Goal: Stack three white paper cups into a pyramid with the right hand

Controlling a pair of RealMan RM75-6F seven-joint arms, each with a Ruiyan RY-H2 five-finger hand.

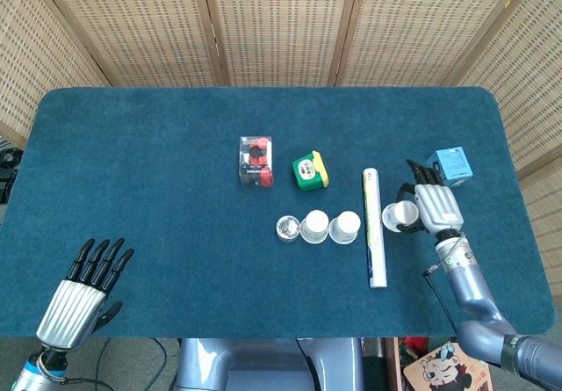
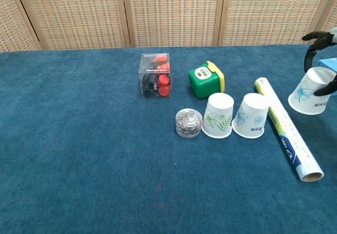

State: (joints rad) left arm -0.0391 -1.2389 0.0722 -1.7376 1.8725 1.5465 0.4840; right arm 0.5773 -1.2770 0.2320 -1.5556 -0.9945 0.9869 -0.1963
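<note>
right hand [image 1: 433,206]: dark fingers clamped round the third paper cup [image 2: 309,91], which is held tilted and looks clear of the table in the chest view; silver forearm runs back to the near right edge.

third paper cup: white, blue leaf print, upside down with the wide rim lowest. judged very light and thin-walled; a hard squeeze would likely dent it, and the smooth tapered wall could slip upward out of a loose hold. best held around the mid-wall, as now, leaving the rim free to seat.

roll [image 2: 288,129]: long thin cylinder, glossy yellow, white and blue wrapper, lying on the table between the held cup and the other 2 cups; it looks free to roll.

base cups: right cup [image 2: 251,115] and left cup [image 2: 218,115], both white with leaf print, inverted, standing side by side and close enough to look touching. the held cup is to sit across their 2 flat bottoms; both would tip at a nudge.

round tin [image 2: 188,123]: small clear-lidded dish of metal clips, just left of the left cup.

green box [image 2: 207,79] and clear cube [image 2: 155,75] with red and black pieces: hard plastic, behind the cups.

blue box [image 1: 450,165]: just behind the right hand.

table [image 1: 140,171]: blue napped cloth, soft and grippy.

left hand [image 1: 83,291]: fingers spread, holding nothing, at the near left corner.
</note>
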